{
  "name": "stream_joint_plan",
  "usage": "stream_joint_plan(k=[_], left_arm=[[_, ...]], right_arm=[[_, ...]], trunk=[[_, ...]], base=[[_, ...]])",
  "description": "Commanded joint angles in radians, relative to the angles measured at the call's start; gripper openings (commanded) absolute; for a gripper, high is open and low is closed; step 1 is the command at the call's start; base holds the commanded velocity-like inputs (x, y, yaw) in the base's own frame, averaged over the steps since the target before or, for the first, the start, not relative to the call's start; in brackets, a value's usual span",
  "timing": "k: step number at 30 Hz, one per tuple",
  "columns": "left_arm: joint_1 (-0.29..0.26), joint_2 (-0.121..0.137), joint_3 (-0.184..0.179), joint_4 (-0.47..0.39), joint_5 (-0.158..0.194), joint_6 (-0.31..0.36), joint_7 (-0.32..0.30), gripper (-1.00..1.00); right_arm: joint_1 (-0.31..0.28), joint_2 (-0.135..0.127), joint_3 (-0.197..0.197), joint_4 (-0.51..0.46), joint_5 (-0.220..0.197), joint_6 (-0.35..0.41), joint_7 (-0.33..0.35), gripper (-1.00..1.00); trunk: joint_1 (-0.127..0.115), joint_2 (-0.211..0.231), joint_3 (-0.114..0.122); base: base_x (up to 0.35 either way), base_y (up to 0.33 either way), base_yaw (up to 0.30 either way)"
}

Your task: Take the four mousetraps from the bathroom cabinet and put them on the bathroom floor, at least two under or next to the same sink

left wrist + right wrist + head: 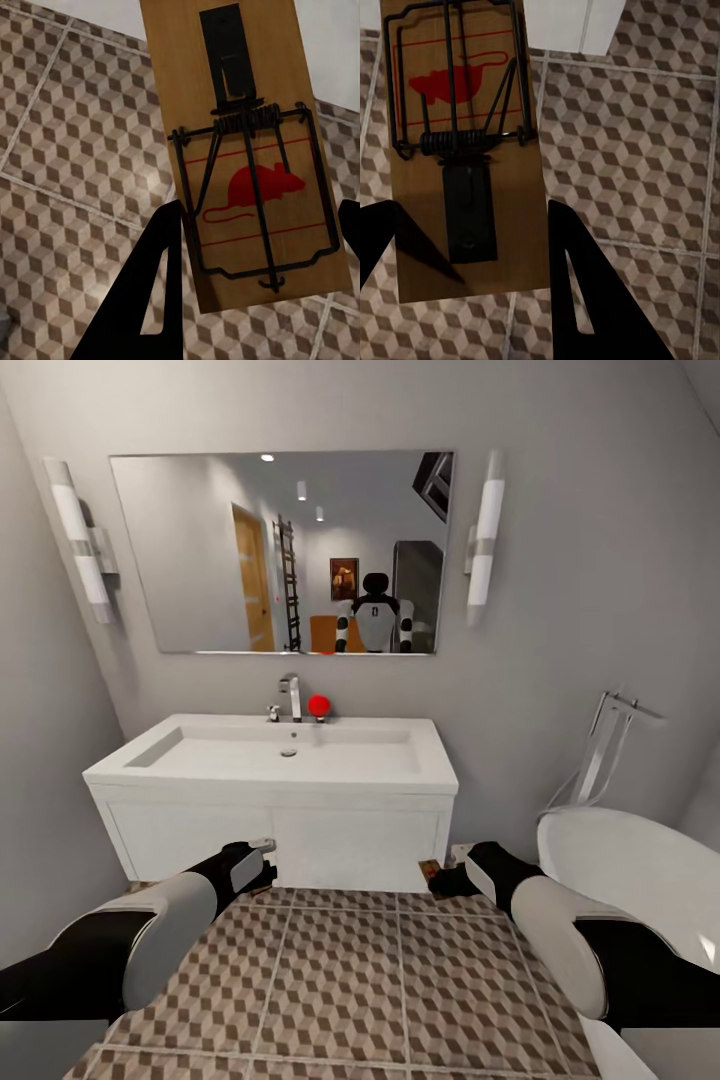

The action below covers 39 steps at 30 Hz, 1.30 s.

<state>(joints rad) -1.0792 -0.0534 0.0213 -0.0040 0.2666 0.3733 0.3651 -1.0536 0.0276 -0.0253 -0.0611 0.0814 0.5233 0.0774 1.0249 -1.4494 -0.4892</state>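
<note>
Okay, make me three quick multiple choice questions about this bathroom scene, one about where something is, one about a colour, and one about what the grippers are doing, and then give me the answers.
1. Where is the red ball?
A. On the sink top beside the tap
B. On the floor tiles
C. In the bathtub

2. What colour is the mouse printed on each mousetrap?
A. Blue
B. Red
C. Green

3. What state are the two grippers in?
A. Both open and empty
B. Left holds a trap only
C. Each holds a mousetrap

Answers:
1. A, the red ball sits on the sink by the chrome tap.
2. B, the left mousetrap and the right mousetrap both bear a red mouse.
3. C, a trap lies between the fingers of the left gripper and of the right gripper.
</note>
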Motion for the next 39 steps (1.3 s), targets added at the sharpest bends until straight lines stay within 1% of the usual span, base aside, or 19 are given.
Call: stream_joint_plan(k=[1,6,15,28,34,39], left_arm=[[-0.001,0.0,0.002,-0.001,0.002,0.004,0.008,-1.0],[-0.001,-0.001,0.002,-0.001,0.002,0.004,0.008,-1.0],[-0.001,-0.002,0.002,-0.001,0.001,0.004,0.008,-1.0],[-0.001,-0.026,0.002,-0.001,0.0,0.004,0.009,-1.0],[-0.001,-0.03,0.002,-0.001,0.0,0.005,0.009,-1.0],[-0.001,-0.031,0.002,-0.001,0.0,0.008,0.007,-1.0]], right_arm=[[0.0,0.0,-0.002,-0.002,0.006,0.006,0.001,-1.0],[0.0,0.001,-0.002,-0.002,0.006,0.007,0.001,-1.0],[0.0,0.001,-0.002,-0.002,0.006,0.006,0.0,-1.0],[0.0,0.0,-0.002,-0.002,0.007,0.006,0.0,-1.0],[0.0,0.001,-0.002,-0.002,0.008,0.006,0.001,-1.0],[0.0,0.001,-0.002,-0.002,0.008,0.006,0.001,-1.0]], trunk=[[0.0,-0.001,-0.001],[0.0,-0.001,-0.001],[0.0,-0.001,-0.001],[0.0,-0.001,-0.001],[0.0,-0.001,-0.001],[0.019,-0.036,-0.017]], base=[[0.042,0.0,0.0],[0.021,0.0,-0.022],[0.003,0.0,-0.097],[0.0,0.0,-0.009],[0.0,0.0,0.0],[0.0,0.0,0.0]])
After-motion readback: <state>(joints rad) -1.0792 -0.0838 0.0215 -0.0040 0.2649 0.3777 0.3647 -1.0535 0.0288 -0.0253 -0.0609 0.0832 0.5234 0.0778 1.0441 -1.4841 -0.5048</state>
